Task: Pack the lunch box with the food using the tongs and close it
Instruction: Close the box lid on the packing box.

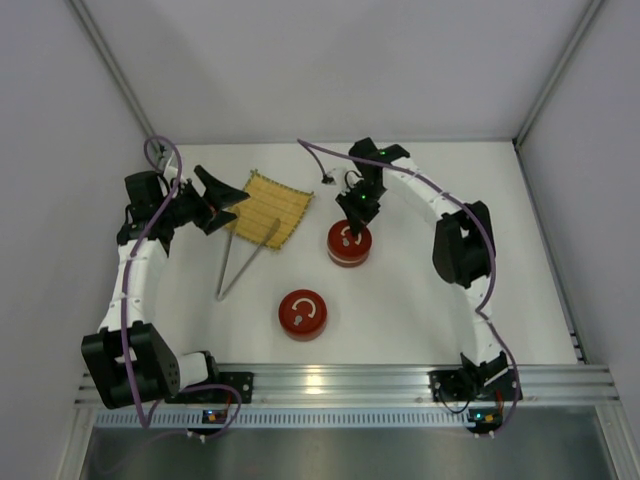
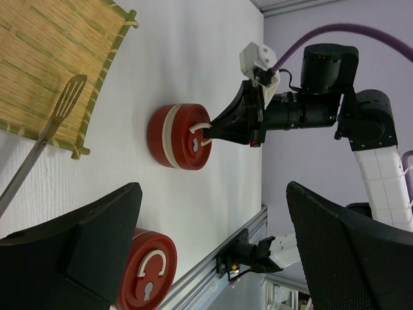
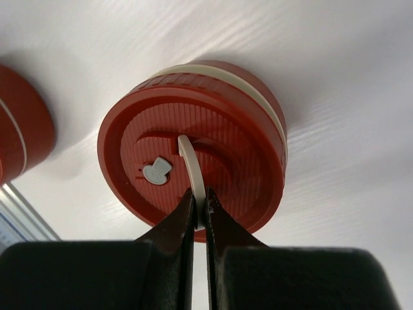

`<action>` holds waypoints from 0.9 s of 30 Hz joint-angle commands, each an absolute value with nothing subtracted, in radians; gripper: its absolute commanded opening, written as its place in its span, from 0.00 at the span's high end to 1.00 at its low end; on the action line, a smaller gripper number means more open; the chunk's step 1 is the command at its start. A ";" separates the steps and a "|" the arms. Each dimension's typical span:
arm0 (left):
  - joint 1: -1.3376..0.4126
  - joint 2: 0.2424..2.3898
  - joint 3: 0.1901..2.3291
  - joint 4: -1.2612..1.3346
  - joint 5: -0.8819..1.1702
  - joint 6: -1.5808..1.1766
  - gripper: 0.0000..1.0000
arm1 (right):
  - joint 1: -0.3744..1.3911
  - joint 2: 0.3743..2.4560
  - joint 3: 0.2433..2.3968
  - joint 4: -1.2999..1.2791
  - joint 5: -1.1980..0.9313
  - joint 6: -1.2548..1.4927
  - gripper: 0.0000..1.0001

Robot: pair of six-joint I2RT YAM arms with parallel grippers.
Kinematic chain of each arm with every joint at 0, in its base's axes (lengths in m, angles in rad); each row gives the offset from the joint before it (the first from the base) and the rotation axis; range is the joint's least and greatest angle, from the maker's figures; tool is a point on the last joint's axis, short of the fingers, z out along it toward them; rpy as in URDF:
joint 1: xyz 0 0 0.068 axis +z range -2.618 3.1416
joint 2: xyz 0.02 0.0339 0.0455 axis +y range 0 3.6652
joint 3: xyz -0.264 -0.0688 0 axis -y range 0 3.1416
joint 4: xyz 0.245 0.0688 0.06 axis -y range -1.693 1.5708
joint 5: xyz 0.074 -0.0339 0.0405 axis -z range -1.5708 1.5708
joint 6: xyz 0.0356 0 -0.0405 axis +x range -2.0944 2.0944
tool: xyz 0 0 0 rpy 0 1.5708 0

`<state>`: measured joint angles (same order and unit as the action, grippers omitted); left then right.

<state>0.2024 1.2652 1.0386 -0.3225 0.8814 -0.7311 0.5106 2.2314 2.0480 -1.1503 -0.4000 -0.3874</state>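
Note:
A red round lunch box (image 1: 348, 244) with a cream band stands on the white table right of the yellow mat. My right gripper (image 3: 200, 205) is shut on the box lid's raised white handle (image 3: 189, 161); the left wrist view shows the same grip (image 2: 205, 134). The silver tongs (image 1: 240, 262) lie with their heads on the mat's near edge and their joined end on the table; one slotted head (image 2: 66, 102) rests on the mat. My left gripper (image 1: 228, 203) hovers by the mat's left edge, open wide and holding nothing. No food shows in any view.
A second red round piece with a white handle (image 1: 303, 314) sits nearer the front rail; it also appears in the left wrist view (image 2: 145, 271) and the right wrist view (image 3: 19, 132). The yellow woven mat (image 1: 270, 205) lies at the back left. Grey walls enclose the table.

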 commanded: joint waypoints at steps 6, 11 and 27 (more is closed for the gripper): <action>0.212 1.229 1.031 -0.282 0.914 -0.729 0.02 | 0.523 2.030 1.752 -1.178 -0.379 -0.509 1.00; 0.212 1.227 1.031 -0.293 0.913 -0.713 0.02 | 0.523 1.962 1.667 -1.163 -0.388 -0.529 1.00; 0.210 1.226 1.029 -0.291 0.911 -0.721 0.02 | 0.522 1.908 1.740 -1.140 -0.466 -0.497 1.00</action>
